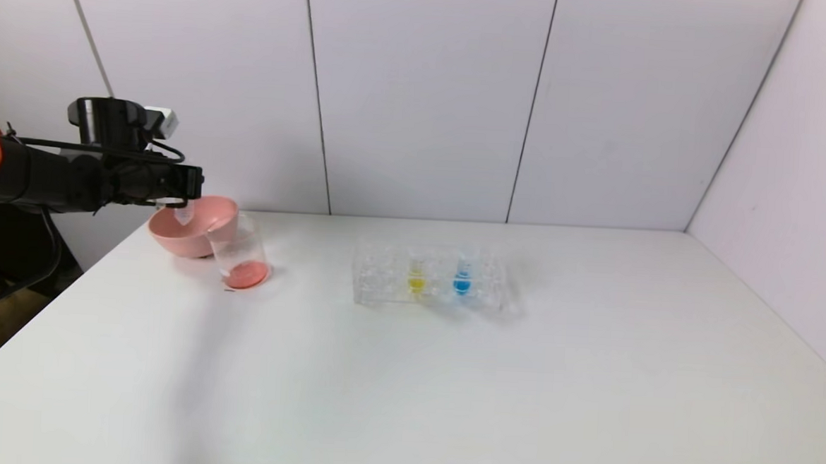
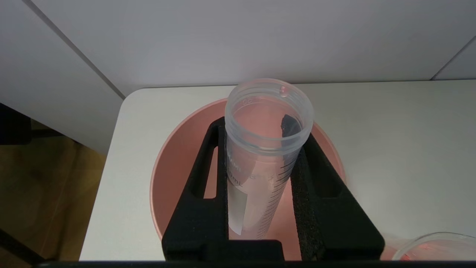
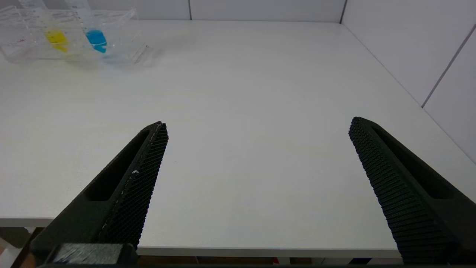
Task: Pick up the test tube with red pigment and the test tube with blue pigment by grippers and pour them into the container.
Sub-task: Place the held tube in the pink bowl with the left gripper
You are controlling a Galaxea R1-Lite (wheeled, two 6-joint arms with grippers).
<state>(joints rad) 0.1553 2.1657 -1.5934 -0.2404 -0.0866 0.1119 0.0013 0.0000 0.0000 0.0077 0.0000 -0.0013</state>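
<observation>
My left gripper (image 1: pixel 183 193) hangs at the far left, shut on the test tube with red pigment (image 2: pixel 260 178). This clear tube shows no liquid inside and is held over the pink bowl (image 1: pixel 172 237), its open mouth facing the wrist camera. Just right of the bowl stands the container (image 1: pixel 239 251), a clear beaker with red liquid at its bottom. The test tube with blue pigment (image 1: pixel 462 277) stands upright in the clear rack (image 1: pixel 375 279) at mid-table. My right gripper (image 3: pixel 258 124) is open over the table's near edge, with nothing between its fingers, and does not show in the head view.
A tube with yellow liquid (image 1: pixel 416 278) stands in the rack left of the blue one. The pink bowl (image 2: pixel 178 167) sits near the table's far left corner, close to the wall. White wall panels close off the back and right sides.
</observation>
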